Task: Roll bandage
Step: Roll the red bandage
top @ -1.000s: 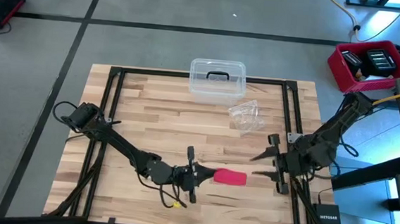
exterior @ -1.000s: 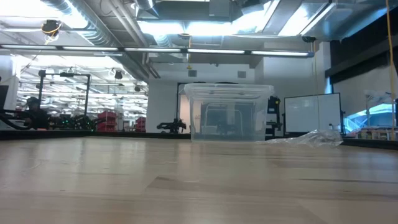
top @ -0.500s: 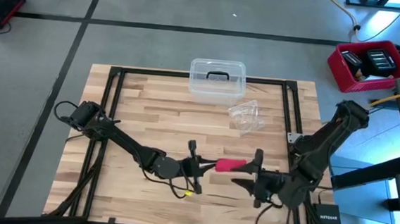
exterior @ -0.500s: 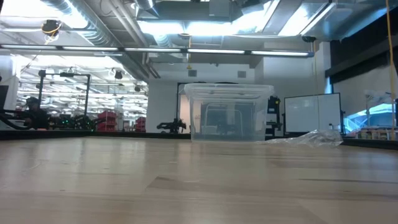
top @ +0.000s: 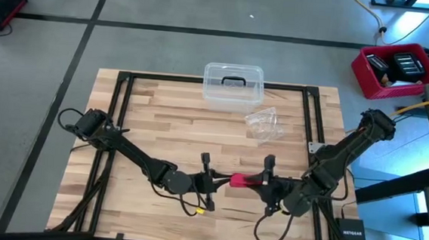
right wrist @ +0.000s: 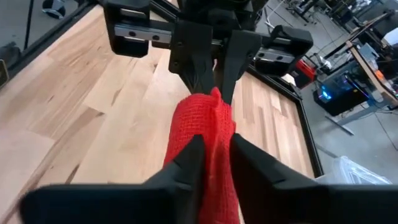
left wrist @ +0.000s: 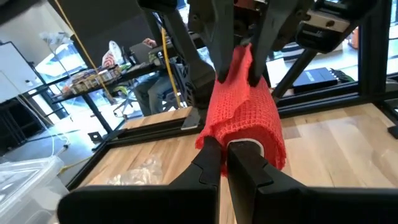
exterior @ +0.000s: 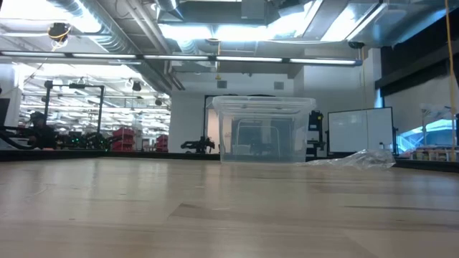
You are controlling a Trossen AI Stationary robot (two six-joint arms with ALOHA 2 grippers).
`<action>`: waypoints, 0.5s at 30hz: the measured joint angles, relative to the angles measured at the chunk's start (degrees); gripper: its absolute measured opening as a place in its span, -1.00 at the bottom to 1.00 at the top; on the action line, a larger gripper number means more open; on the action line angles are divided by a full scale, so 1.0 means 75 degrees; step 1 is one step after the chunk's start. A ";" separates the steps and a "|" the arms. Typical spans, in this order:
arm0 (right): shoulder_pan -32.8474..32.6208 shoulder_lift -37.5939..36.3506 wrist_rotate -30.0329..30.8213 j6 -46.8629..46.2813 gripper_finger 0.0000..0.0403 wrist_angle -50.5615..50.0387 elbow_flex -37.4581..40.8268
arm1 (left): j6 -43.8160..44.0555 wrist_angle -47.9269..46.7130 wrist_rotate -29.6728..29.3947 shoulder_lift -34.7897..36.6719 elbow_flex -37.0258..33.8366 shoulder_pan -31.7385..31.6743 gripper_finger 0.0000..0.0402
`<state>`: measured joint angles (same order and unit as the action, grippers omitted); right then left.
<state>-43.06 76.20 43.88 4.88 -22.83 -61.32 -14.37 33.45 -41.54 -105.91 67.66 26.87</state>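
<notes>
Bandage (top: 242, 181) is held up above the near middle of the table (top: 169, 124), pinched at both ends. Left gripper (top: 207, 183) is clamped tight on its left end; right gripper (top: 267, 184) has narrow jaws closing on the right end. Rolling has not started yet. Next move likely calls for turning one end against the other.

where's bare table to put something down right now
Free: the left board between the left arm and the clear box; also the near left corner. Crowded: front centre, both grippers gripping the bandage; wrapper right of centre.
</notes>
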 joint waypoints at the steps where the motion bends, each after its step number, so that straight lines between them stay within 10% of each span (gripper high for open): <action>1: -0.0005 0.0000 -0.0004 0.0004 -0.69 0.0000 0.0000 | 0.0002 -0.0002 0.0002 0.0000 0.0000 0.0004 -0.98; 15: -0.0001 -0.0379 0.0196 -0.0473 -0.97 -0.0192 -0.0528 | 0.0158 -0.0411 0.0040 0.0000 0.0002 -0.0019 -0.99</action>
<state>-43.07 73.36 45.36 1.33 -24.27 -65.28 -13.19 30.37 -41.24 -105.91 67.68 26.73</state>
